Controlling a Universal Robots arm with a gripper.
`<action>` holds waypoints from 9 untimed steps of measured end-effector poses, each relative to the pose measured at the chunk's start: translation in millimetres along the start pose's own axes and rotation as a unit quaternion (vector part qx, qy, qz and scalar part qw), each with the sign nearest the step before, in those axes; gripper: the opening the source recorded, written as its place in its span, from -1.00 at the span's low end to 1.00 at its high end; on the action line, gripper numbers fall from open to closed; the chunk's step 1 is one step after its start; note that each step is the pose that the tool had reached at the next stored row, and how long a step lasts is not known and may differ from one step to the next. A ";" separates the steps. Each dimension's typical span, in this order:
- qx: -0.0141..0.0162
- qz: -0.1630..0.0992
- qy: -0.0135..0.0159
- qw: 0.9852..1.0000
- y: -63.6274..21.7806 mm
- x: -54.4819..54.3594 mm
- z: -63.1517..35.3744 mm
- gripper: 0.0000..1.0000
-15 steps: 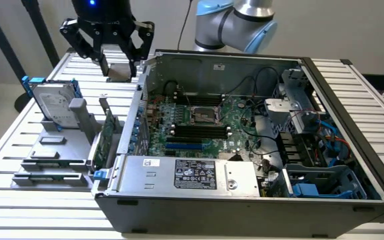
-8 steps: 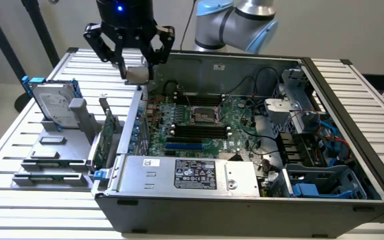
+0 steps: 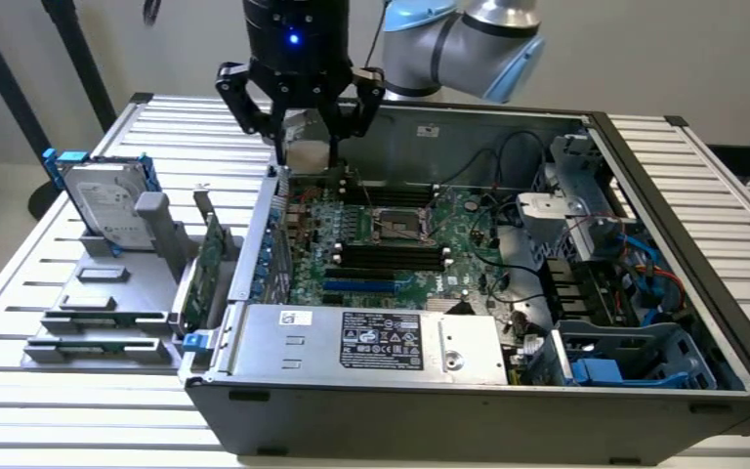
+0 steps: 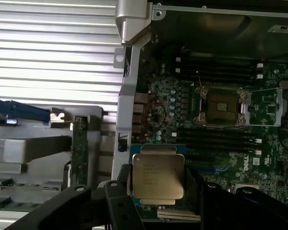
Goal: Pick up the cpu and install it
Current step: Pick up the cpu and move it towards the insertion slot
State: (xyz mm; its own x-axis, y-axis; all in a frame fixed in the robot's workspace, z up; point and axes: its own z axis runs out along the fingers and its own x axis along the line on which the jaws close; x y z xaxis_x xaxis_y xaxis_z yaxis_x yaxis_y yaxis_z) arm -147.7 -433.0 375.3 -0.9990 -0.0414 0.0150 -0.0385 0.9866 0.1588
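Slatted metal desk point(image 3: 11, 264) carries an open computer case point(image 3: 479, 420) with its motherboard point(image 3: 460, 220) facing up. Over the case's far corner on the exterior view's left hangs the gripper point(image 3: 306, 147), its jaws pinching the cpu point(image 4: 157, 178) by two opposite edges. The chip is held in the air with its silver top showing, apart from the socket point(image 4: 221, 105) on the board.

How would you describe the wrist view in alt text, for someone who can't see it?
The gripper holds the cpu, a small silver square chip, over an open computer case. Beyond the chip, on the green motherboard, sits the empty metal-framed socket.
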 end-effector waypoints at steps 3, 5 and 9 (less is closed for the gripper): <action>0.000 0.000 0.000 1.000 2.1 -13.7 5.6 0.09; 0.000 0.000 0.000 1.000 5.6 -22.9 9.6 0.09; 0.002 0.000 0.000 1.000 16.2 -39.6 17.8 0.09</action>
State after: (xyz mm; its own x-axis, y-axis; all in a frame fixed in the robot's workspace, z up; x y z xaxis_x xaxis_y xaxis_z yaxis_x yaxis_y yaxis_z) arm -109.1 -412.6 359.7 -0.9990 -0.0414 0.0151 -0.0385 0.9871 0.1556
